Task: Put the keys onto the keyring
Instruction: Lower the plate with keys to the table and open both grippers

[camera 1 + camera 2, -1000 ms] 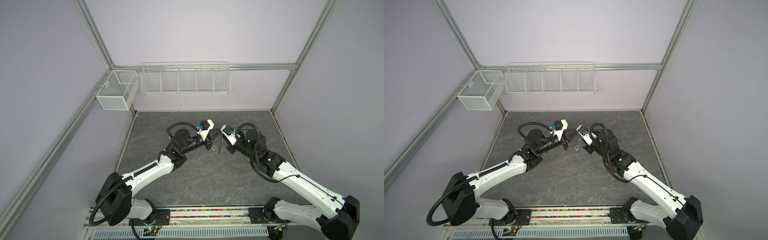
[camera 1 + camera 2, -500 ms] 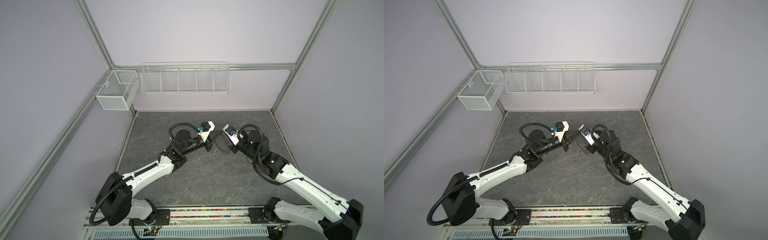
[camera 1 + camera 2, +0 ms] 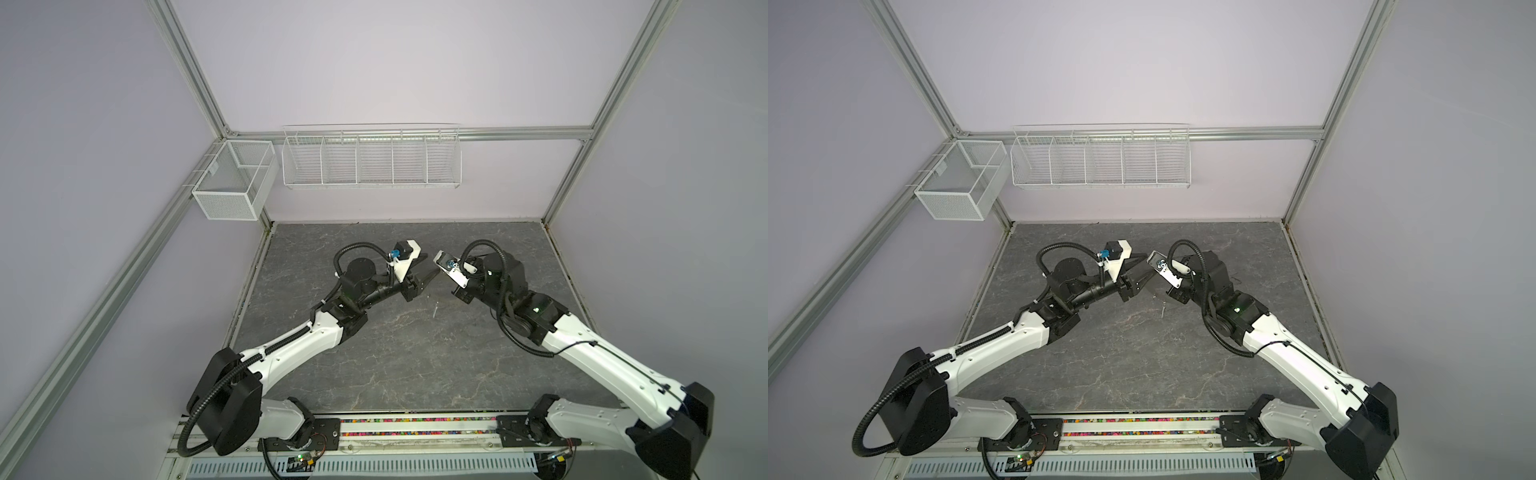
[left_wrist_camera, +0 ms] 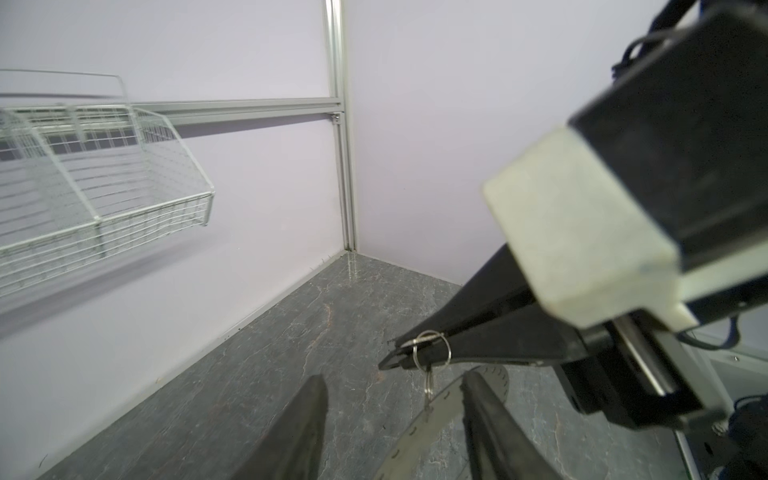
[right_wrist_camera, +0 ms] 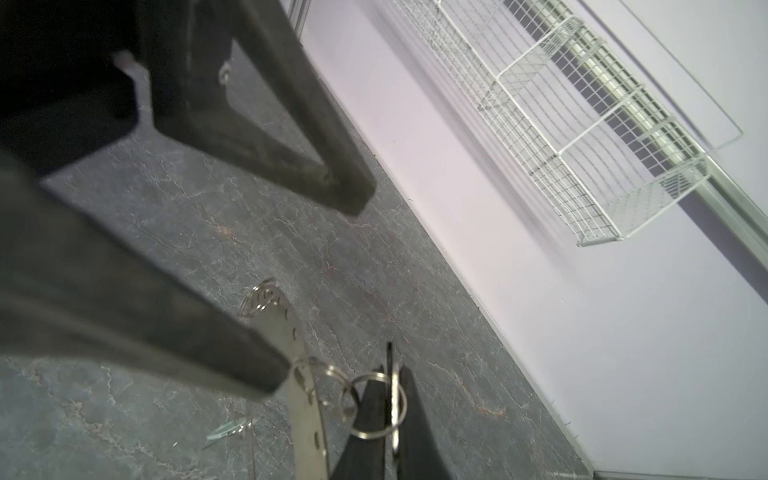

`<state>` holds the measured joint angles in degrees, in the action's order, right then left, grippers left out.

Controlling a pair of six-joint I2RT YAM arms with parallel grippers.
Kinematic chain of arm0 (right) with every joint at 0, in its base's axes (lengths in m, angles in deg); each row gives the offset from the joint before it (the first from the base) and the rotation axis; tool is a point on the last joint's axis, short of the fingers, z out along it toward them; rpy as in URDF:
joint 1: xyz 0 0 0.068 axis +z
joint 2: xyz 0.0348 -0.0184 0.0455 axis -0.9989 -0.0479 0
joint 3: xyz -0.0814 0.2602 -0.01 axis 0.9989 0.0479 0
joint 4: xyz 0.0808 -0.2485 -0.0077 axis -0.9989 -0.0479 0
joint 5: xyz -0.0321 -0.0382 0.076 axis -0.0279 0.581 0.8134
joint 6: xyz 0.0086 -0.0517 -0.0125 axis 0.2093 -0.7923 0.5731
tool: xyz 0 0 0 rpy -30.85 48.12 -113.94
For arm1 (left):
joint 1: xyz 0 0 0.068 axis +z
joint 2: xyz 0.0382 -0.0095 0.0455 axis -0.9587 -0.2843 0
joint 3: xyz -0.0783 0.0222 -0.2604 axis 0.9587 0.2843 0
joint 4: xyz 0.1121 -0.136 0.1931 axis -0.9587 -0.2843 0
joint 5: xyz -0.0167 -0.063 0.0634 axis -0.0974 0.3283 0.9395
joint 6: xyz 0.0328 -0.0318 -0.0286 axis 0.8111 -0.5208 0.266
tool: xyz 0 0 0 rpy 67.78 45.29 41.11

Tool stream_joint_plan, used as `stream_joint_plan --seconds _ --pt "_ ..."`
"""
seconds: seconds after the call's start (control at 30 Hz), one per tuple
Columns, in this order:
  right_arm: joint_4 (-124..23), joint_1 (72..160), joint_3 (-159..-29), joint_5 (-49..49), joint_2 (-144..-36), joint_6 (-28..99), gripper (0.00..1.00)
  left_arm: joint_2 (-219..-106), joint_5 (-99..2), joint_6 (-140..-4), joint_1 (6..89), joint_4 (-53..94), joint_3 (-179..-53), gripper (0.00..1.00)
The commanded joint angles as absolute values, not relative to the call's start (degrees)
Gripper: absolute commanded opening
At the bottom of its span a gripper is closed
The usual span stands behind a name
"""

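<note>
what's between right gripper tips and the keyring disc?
Two linked wire loops: right gripper pinches one, the other hangs through the rim of the keyring disc. Clearest in the right wrist view; left wrist view shows it too.

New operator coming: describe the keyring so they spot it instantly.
Over the dark marbled tabletop, find the shut right gripper pinching a thin wire ring. Below it hangs the flat grey metal disc: broad, with tiny rim holes, unlike the ring.

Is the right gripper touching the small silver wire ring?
Touching. In the left wrist view the right gripper, shut, pinches the small silver wire ring between its tips.
</note>
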<state>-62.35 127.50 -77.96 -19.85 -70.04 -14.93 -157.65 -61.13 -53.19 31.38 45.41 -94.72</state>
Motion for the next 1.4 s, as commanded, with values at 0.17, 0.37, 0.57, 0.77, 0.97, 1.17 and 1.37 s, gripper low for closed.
stream_joint_plan --seconds 0.17,0.37,0.57,0.77,0.97,1.17,1.37 --pt "-72.16 128.55 -89.36 -13.61 -84.31 -14.74 0.07 -146.06 -49.25 -53.98 39.20 41.77 -85.87 0.61" --pt "-73.82 129.80 -98.87 -9.83 -95.33 -5.91 0.07 -137.34 -36.84 -58.90 43.82 35.77 -82.11 0.65" --pt "-75.85 124.37 -102.05 -6.52 -105.47 2.95 0.07 -136.62 -34.01 -58.15 44.22 30.24 -81.58 0.67" --pt "-77.37 119.14 -98.09 -7.21 -109.97 3.10 0.07 -139.49 -35.32 -58.98 44.16 31.84 -79.93 0.69" --pt "-83.89 116.81 -91.91 -18.06 -106.79 -2.00 0.07 -140.83 -36.47 -56.37 44.13 33.02 -79.22 0.70" --pt "-89.54 116.13 -90.72 -25.01 -109.43 -7.25 0.07 -143.60 -33.77 -55.90 44.13 37.10 -77.72 0.72" --pt "-90.11 115.83 -91.29 -30.00 -111.19 -8.25 0.13 -143.86 -31.33 -55.78 44.13 36.56 -76.89 0.74"
